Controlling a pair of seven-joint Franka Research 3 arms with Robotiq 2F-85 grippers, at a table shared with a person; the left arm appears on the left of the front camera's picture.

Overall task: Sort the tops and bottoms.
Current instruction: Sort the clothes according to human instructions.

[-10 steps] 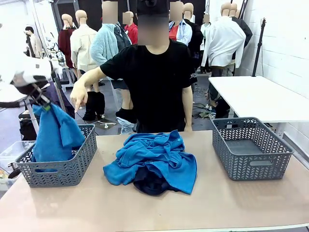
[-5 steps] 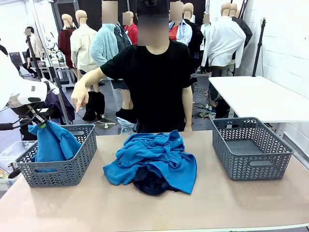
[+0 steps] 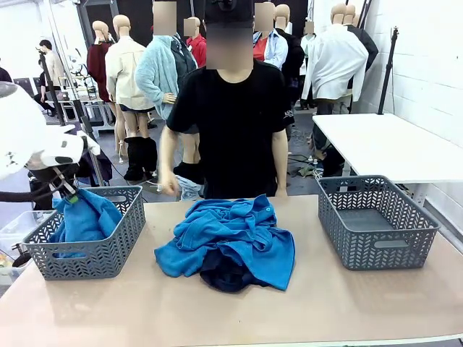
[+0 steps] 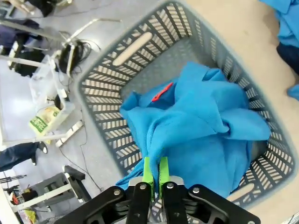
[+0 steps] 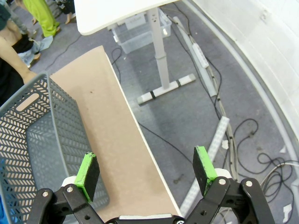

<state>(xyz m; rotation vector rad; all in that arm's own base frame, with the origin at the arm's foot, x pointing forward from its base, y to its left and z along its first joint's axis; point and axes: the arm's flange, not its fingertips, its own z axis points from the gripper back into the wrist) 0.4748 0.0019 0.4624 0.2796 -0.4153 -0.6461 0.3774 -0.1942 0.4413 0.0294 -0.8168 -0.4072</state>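
Now your left gripper [image 4: 155, 168] has its jaws pressed together, pinching a fold of a blue top [image 4: 201, 126] that sags below them into the left basket [image 4: 107, 79]. Farther right, more tops [image 3: 239, 231] lie heaped over the dark bottoms [image 3: 224, 275]. Your right gripper [image 5: 147, 170] stands spread wide, gripping nothing, with the bare right basket [image 5: 32, 135] beside its jaws.

Bright, even indoor light falls from overhead in the front view, leaving only a soft, faint shadow on the pale beige wooden tabletop [image 3: 340, 303] around the heap of bright blue fabric tops [image 3: 239, 228]. The glossy white shell of the left robot arm [image 3: 18, 134] is washed out by glare. The person's lowered hand [image 3: 169, 186] is smeared by motion. Both wrist views bend at the edges: the grey plastic woven-pattern basket [image 4: 107, 93] bows and looks slightly soft, and the white painted brick wall [image 5: 261, 37] curves.
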